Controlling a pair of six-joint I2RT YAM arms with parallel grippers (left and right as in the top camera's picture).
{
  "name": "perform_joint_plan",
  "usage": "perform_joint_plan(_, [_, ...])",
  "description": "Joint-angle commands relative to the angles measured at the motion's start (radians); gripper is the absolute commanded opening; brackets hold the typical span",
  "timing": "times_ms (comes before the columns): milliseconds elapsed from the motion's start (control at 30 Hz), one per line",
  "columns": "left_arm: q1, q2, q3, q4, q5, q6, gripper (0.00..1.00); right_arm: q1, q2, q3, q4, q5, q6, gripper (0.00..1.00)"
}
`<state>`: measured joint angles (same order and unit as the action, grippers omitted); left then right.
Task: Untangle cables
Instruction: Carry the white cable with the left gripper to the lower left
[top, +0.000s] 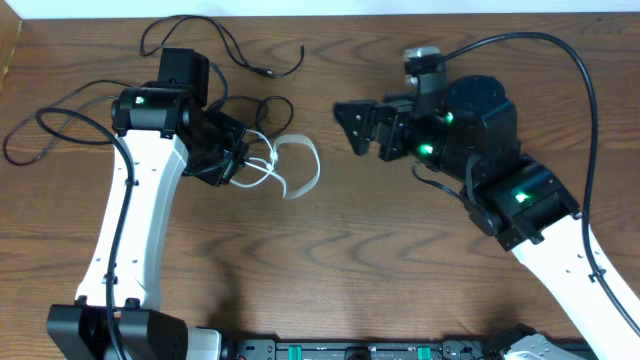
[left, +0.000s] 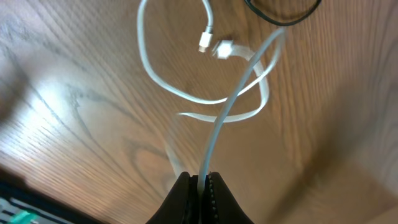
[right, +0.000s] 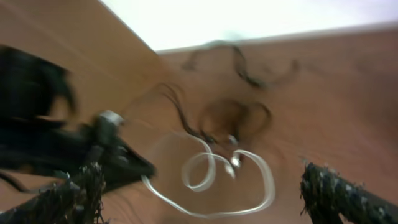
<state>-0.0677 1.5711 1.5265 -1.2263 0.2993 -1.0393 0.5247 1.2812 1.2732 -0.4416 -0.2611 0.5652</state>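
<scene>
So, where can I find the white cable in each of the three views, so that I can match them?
Overhead: the white cable loops left of centre, just right of the left end effector.
Left wrist: it is pinched at bottom centre and rises to loops at top centre.
Right wrist: blurred loops at lower centre.
Shared landmark: the left end effector, shut on this cable.

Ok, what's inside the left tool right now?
The white cable, pinched in the shut left tool; its loops hang in the air below. From overhead, the arm hides the pinch itself.
</scene>
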Motion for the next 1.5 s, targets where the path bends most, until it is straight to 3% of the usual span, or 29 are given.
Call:
perform_joint_plan(0, [0.001,-0.025,0.017,-0.002,-0.001,0.157,0.07,-0.03,-0.013,0.004,-0.129,0.069,-0.005,0.99])
perform_joint_plan(233, [0.001,-0.21,0.069,0.012,0.0,0.306,0.07,-0.04,-0.011,-0.003,-0.391,0.269,-0.005,0.99])
perform_joint_plan(433, [0.001,-0.36,0.071,0.085,-0.027,0.34,0.07,-0.039,0.017,-0.039,-0.407,0.27,-0.005,0.99])
perform_joint_plan(600, [0.021,-0.444,0.071,0.098,-0.243,0.339,0.07,-0.039,0.067,-0.052,-0.449,0.266,-0.004,0.99])
perform_joint_plan(767, [0.114,-0.461,0.071,0.098,-0.244,0.328,0.08,-0.039,0.115,-0.053,-0.477,0.241,-0.004,0.99])
perform_joint_plan(967, [0.306,-0.461,0.071,0.098,-0.237,0.327,0.08,-0.039,0.155,-0.053,-0.477,0.2,-0.004,0.99])
perform_joint_plan(1200, [0.65,-0.452,0.071,0.103,-0.151,0.304,0.08,-0.039,0.179,-0.053,-0.475,0.198,-0.004,0.99])
perform_joint_plan(1467, [0.894,-0.38,0.07,0.102,-0.192,0.218,0.07,-0.039,0.179,-0.053,-0.476,0.198,-0.004,0.99])
